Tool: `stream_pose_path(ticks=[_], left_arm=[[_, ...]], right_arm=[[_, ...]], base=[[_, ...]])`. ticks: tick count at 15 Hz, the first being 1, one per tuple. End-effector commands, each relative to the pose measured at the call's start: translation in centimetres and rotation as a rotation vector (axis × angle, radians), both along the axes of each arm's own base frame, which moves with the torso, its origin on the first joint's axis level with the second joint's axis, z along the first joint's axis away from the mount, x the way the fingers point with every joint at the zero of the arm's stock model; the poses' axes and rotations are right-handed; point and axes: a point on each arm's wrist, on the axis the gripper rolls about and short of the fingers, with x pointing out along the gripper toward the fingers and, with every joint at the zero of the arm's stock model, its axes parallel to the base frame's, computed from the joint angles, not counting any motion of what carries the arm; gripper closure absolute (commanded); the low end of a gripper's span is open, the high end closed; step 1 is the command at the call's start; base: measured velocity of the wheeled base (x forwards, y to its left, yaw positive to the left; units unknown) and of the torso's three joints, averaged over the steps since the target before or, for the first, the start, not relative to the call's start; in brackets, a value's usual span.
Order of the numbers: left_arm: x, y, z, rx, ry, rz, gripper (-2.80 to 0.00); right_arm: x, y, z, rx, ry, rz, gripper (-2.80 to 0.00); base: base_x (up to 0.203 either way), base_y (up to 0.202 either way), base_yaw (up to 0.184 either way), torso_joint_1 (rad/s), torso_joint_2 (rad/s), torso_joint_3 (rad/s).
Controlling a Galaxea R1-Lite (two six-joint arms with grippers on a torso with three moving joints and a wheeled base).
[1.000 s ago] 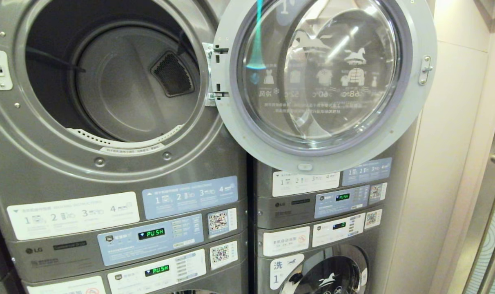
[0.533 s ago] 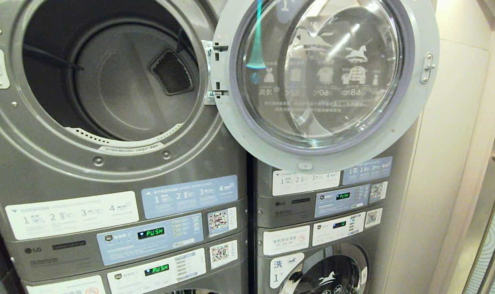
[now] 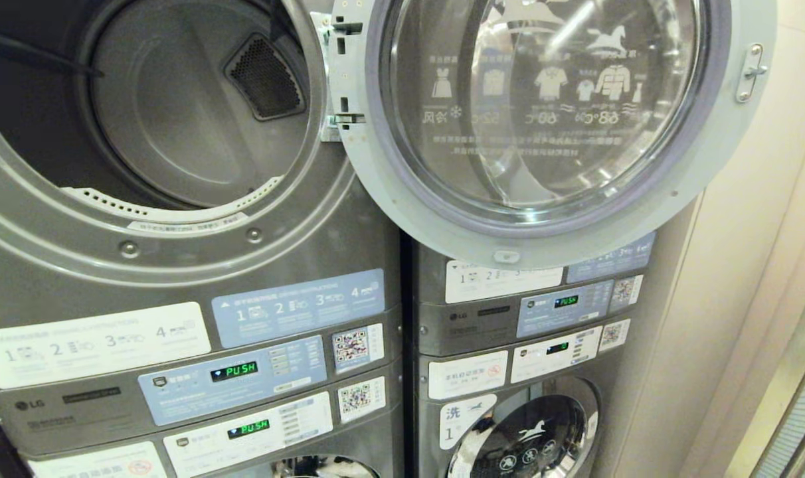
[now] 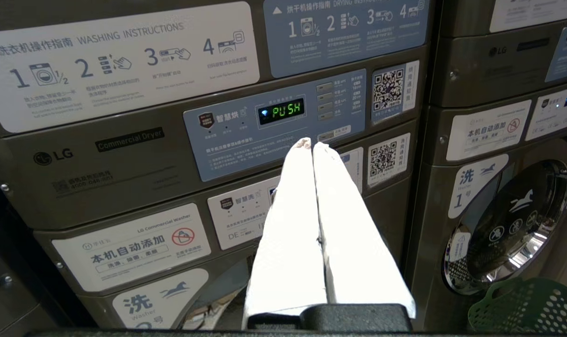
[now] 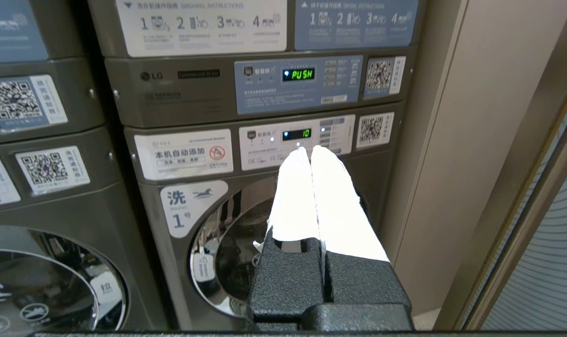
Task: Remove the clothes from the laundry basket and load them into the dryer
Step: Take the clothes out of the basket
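Head view takes in two grey stacked machines side by side; the left one's dryer [image 3: 177, 219] fills the upper left, its round opening wide and its drum [image 3: 177, 126] bare of any clothes, with a dark vent grille [image 3: 263, 76] on the far wall of the drum; the dryer door [image 3: 542, 126] is swung out to the right on its hinges, so that its glass window covers the upper front of the right machine [image 3: 509, 318]; below the opening run white and blue instruction labels, then a control panel [image 3: 233, 380] whose green display reads PUSH; a cream wall panel [image 3: 734, 299] stands at the far right; neither arm shows in this view.

Left wrist view has the left tool [image 4: 311, 144] hanging low in front of the left machine's panels, its two white fingers [image 4: 288, 220] pressed together with nothing between them; the tip lies just under the PUSH display [image 4: 281, 111]; a green laundry basket [image 4: 527, 306] peeps in at the lower right, near the right machine's washer door [image 4: 512, 224], and what it holds cannot be seen.

Right wrist view has the right tool [image 5: 307, 150] before the right machine's washer, fingers likewise closed tight and empty.
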Motion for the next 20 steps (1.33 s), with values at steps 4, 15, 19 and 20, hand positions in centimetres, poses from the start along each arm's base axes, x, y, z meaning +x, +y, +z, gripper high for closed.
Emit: stream_pose_path(ticks=[4,15,19,20], left_arm=[[0.01,0.00,-0.04,0.000,0.001,0.000,0.00],[0.00,0.00,-0.06,-0.004,0.001,0.000,0.00],[0.00,0.00,-0.06,-0.006,0.001,0.001,0.00],[0.00,0.00,-0.06,-0.006,0.001,0.001,0.00]], right_arm=[[0.00,0.00,0.00,0.001,0.000,0.001,0.00],[0.00,0.00,0.00,0.001,0.000,0.001,0.00],[0.00,0.00,0.00,0.001,0.000,0.001,0.00],[0.00,0.00,0.00,0.001,0.000,0.001,0.00]], base=[[0.000,0.000,0.000,0.005,0.00,-0.198],[0.000,0.000,0.000,0.005,0.00,-0.130],[0.000,0.000,0.000,-0.054,0.11,0.052],[0.000,0.000,0.000,-0.056,0.12,0.066]])
